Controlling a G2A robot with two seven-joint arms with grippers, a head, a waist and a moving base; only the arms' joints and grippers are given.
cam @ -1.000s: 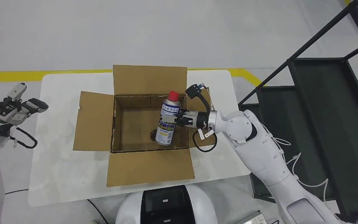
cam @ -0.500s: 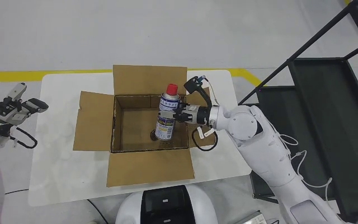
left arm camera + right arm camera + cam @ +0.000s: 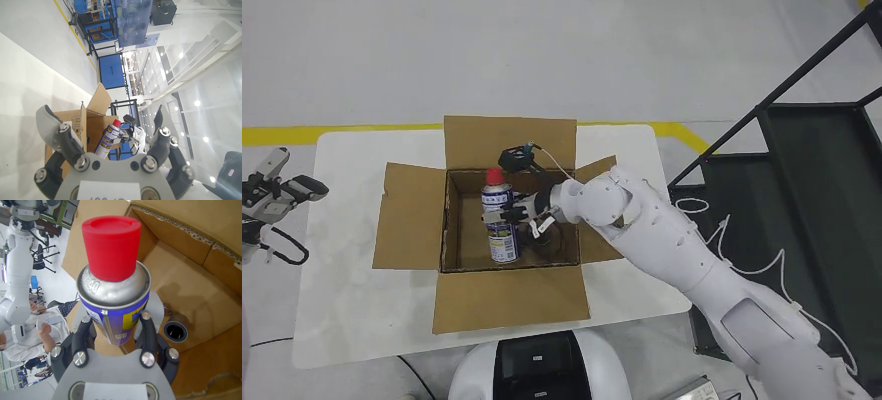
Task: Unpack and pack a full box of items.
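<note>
**Handling of the step.** The step in hand appears to be carrying the can within the box. It is best done with the can laid on its side, away from the walls and flaps, and steered wide of the small black round-mouthed cylinder [image 3: 175,330] on the box floor just beside it.

**Position and grip.** The right claw [image 3: 117,323] is clenched on the upper body of the red-capped, blue-and-yellow metal spray can [image 3: 113,291], with one finger on each side of the label. The can is tipped far over, nearly lying, cap towards the back of the box. It sits inside the open brown cardboard box [image 3: 407,215] on the white desk [image 3: 352,290], towards the box's middle. Whether its base touches the floor cannot be told.

The left claw [image 3: 102,113] is released and holds nothing. It is well apart, off the desk's edge.
</note>
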